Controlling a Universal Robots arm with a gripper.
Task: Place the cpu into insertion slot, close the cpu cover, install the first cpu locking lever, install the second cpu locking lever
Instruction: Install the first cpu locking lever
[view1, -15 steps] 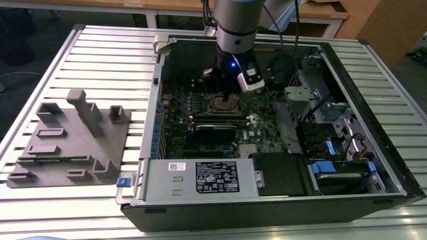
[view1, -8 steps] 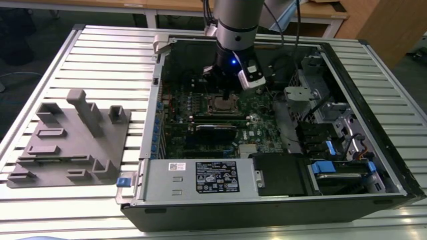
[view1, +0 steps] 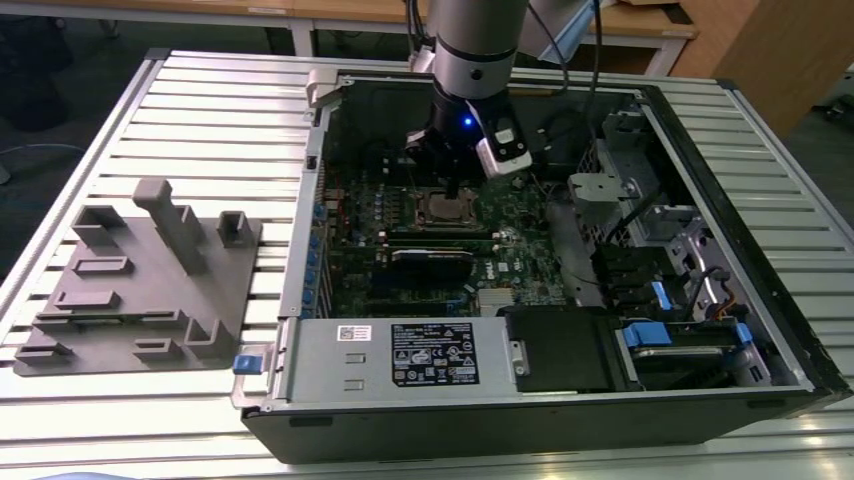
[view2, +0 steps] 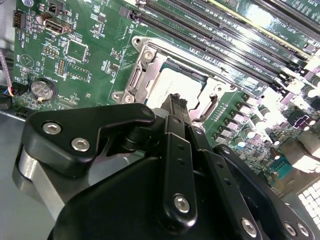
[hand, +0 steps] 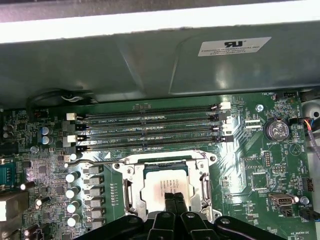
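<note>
"Cpu (hand: 161, 182) in its place yet?"

"Take it from the big things down. The computer case (view1: 534, 425) lies open on the slatted table (view1: 200, 110). The green motherboard (view1: 514, 255) covers its floor toward the exterior view's left. The arm (view1: 470, 50) reaches down from the far side and hangs its gripper (hand: 175, 200) just over the insertion slot (hand: 129, 192), in the far half of the board. The chip lies flat in that slot, silvery top up."

"And the cpu cover (hand: 167, 161)?"

"Down, as far as both wrist views let me judge. Its frame lies around the chip, and the chip's top shows through the window. So placing and closing look done, and I take the step in hand to be the first locking lever."

"What are the fingers doing?"

"They are pressed together and grip nothing. The tips sit low over the edge of the socket, but I cannot tell whether they touch it."

"And the lever?"

"One thin wire lever (hand: 97, 162) reaches out from a corner of the socket, beside the row of capacitors (hand: 73, 192). I cannot tell whether it is hooked or free. In my judgement, a lever move calls for the closed tips to be set squarely on the rod. Then comes a firm push down and sideways under its catch, without slipping onto the board."
</note>
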